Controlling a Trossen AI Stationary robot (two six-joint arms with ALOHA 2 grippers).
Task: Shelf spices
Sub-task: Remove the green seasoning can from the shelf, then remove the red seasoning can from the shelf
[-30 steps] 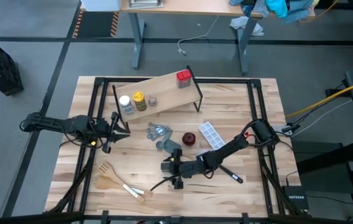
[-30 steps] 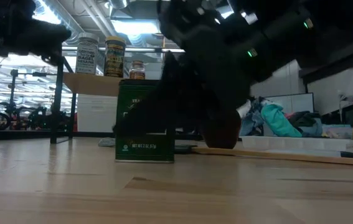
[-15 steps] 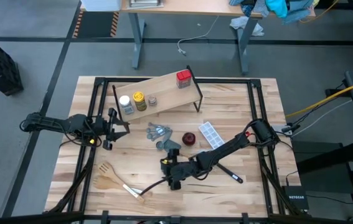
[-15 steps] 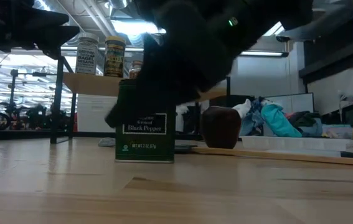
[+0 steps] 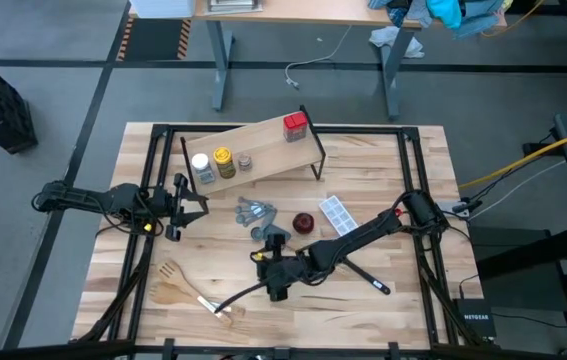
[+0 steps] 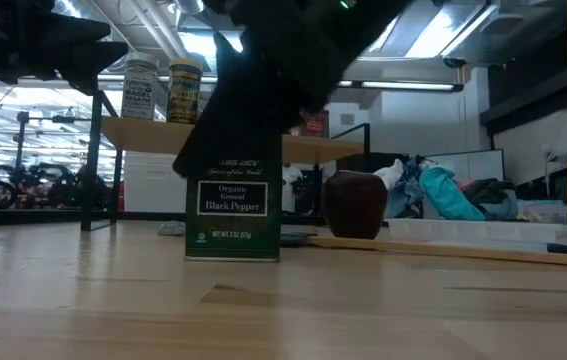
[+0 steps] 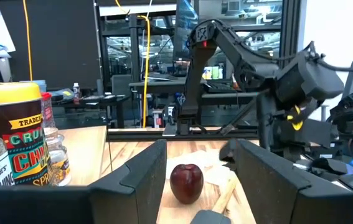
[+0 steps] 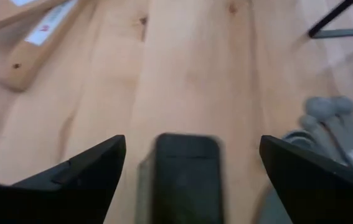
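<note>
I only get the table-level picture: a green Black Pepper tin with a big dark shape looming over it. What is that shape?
Observer: That is the right pincer. Its own camera shows the fingers spread wide, with the tin between them, ungripped.
Operator: Is the other arm busy?
Observer: No. From above, the left pincer waits open beside the shelf, at the end where the jars stand.
Operator: How many spices are up there?
Observer: Four: the white-capped jar, the yellow-capped jar, the tiny jar, and a red tin at the opposite end.

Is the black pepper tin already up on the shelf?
No, the black pepper tin stands on the tabletop, below the shelf.
</note>
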